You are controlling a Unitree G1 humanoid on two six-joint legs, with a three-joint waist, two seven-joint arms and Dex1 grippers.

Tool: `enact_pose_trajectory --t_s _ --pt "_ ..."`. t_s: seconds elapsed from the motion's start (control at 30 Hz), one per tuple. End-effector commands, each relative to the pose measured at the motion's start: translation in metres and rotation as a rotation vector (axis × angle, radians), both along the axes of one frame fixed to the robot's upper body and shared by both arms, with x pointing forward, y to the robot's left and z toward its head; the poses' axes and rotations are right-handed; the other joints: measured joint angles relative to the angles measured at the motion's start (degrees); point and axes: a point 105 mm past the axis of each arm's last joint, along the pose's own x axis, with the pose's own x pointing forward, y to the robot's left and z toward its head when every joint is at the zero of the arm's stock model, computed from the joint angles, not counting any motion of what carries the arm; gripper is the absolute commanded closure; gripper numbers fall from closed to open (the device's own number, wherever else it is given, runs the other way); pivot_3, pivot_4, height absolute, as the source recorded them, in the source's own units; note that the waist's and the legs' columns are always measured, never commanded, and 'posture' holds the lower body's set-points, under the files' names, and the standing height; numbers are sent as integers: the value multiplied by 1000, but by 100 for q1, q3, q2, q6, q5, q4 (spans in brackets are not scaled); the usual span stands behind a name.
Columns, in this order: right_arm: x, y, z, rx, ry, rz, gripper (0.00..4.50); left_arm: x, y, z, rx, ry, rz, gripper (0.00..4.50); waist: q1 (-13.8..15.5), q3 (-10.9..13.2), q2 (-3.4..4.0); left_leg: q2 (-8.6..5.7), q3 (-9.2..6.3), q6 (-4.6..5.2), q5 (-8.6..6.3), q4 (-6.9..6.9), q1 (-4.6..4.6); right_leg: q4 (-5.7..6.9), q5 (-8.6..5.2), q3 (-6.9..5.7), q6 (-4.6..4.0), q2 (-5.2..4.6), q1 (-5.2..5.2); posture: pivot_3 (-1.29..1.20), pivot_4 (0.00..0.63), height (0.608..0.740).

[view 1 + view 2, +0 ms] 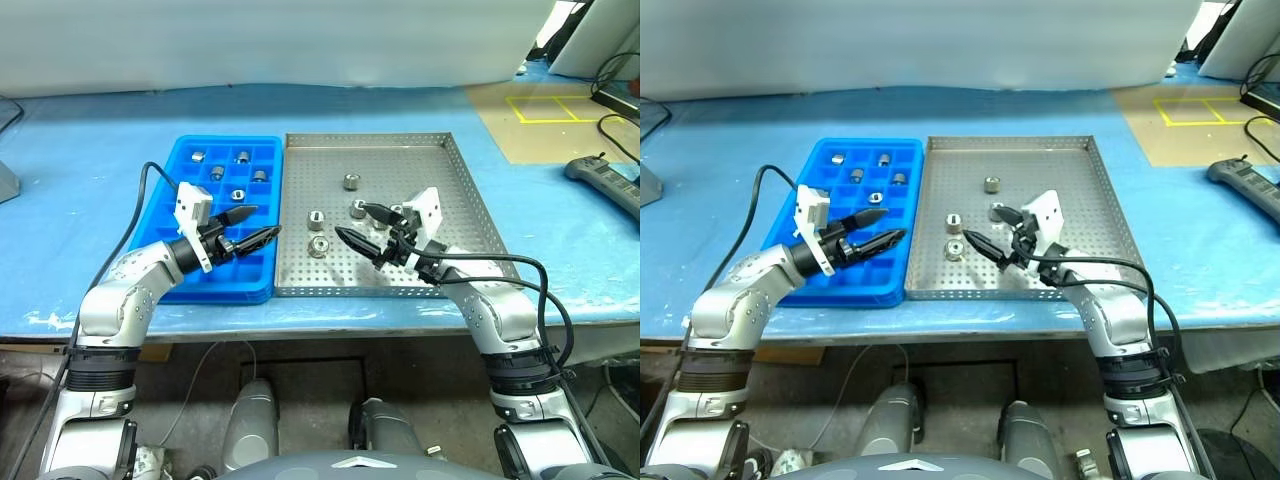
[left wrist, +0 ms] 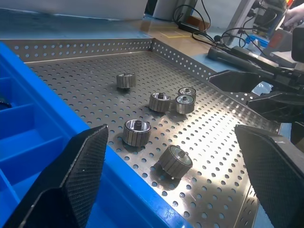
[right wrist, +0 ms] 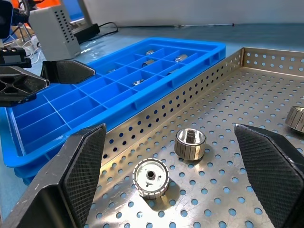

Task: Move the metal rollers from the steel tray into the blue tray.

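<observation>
Nearest me, both arms reach in over the front edge of the bench [image 1: 60, 150], pincers level and angled toward each other. The left pincer [image 1: 252, 225] hovers over the near part of the blue tray [image 1: 160, 200], fingers spread and holding nothing. The right pincer [image 1: 362, 228] hangs over the near middle of the steel tray [image 1: 470, 190], also spread wide and empty.

Just beyond and to the left of the right pincer's tips lie two metal rollers [image 1: 318, 243], one slightly behind the other, close to the tray's blue-side rim. Three more sit behind that pincer, touching or nearly so, and a sixth lies farther back, alone. That loose scatter probably suits one-at-a-time picking, and the pair by the tips looks the easiest reach.

Farther off, beyond the left pincer, the blue tray's far compartments already hold five or so rollers, one per cell, so I'd judge the job about half done.
</observation>
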Motion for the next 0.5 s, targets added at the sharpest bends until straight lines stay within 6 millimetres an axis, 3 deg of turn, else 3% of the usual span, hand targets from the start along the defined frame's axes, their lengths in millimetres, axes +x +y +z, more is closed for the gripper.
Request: enact_pose_trajectory --t_s 0.03,0.27,0.4,0.5 --pt "-3 -3 18 8 -75 2 0 -1 -1 8 2 -42 -10 15 0 0 0 0 0 0 0 0 0 0 0 0 0 0 0 16 150 740" --pt "-4 -2 22 7 -82 -6 0 12 -5 22 33 -67 8 15 11 0 0 0 0 1 1 0 -1 0 0 -1 0 0 0 9 150 740" --pt "-4 -1 23 9 -83 -13 0 26 -32 49 144 -149 -150 15 19 0 0 0 1 8 10 1 -1 1 0 -2 0 -1 2 -13 150 740" --pt "-4 -4 22 12 -85 -33 0 39 -55 57 264 -141 -274 15 12 0 0 -2 3 11 20 1 -1 6 2 -1 -3 -2 1 -31 150 740"
